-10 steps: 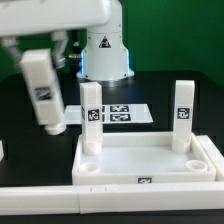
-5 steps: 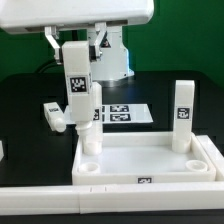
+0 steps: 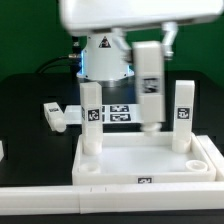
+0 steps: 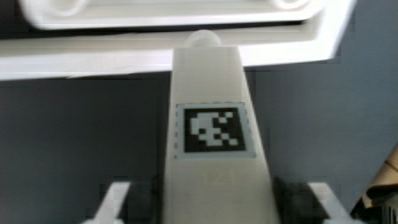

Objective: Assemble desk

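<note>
The desk panel (image 3: 140, 160) lies flat at the front, white with a raised rim and round corner sockets. Two legs stand upright in its back corners, one at the exterior view's left (image 3: 92, 122) and one at the right (image 3: 181, 115). My gripper (image 3: 148, 48) is shut on a third leg (image 3: 149, 90), which hangs upright above the panel between the two standing legs, nearer the right one. In the wrist view this tagged leg (image 4: 214, 125) runs out from between my fingers (image 4: 118, 200) toward the panel (image 4: 160, 45). A fourth leg (image 3: 60, 114) lies on the black table at the left.
The marker board (image 3: 120, 113) lies flat behind the panel. The robot base (image 3: 105, 55) stands at the back. A long white bar (image 3: 70, 200) runs along the front edge. A small white piece (image 3: 2, 150) shows at the exterior view's left edge.
The arm has carried the held leg from the exterior view's left across to the right, over the panel. The lying leg at the left is now uncovered.
</note>
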{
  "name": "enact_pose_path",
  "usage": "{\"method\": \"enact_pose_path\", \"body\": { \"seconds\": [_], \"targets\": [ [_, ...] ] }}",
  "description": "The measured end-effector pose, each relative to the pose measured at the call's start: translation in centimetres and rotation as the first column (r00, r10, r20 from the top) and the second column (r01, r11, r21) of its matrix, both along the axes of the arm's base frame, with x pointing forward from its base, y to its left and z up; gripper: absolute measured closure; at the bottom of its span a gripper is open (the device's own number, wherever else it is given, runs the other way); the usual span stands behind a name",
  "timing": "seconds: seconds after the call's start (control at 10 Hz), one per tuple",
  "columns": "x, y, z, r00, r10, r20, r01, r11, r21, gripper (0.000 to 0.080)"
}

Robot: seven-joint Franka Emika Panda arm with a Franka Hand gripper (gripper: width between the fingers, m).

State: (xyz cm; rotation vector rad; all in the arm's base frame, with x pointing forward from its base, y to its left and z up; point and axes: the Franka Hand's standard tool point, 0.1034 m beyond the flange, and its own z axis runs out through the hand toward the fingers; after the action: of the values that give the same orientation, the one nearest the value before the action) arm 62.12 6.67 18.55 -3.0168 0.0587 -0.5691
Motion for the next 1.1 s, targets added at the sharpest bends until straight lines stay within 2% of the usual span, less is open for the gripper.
{"method": "enact_pose_path", "body": {
  "seconds": [0.2, 0.4, 0.6, 0.7, 1.1],
  "targets": [
    [0.1, -0.5, -0.1, 1.0, 0.009, 0.003, -0.009, 1.0, -0.006, 0.0514],
    [0.1, 0.2, -0.3, 1.0, 0.007, 0.013, -0.007, 1.0, -0.008, 0.0514],
    [-0.5, 3.5, -2.0, 0.999, 0.052, 0.018, -0.051, 0.998, -0.02, 0.0514],
    [-0.8, 4.0, -2.9, 0.998, 0.06, 0.017, -0.06, 0.998, -0.023, 0.0514],
    [-1.0, 3.8, -4.4, 0.998, 0.06, 0.007, -0.06, 0.998, -0.028, 0.0514]
  ]
}}
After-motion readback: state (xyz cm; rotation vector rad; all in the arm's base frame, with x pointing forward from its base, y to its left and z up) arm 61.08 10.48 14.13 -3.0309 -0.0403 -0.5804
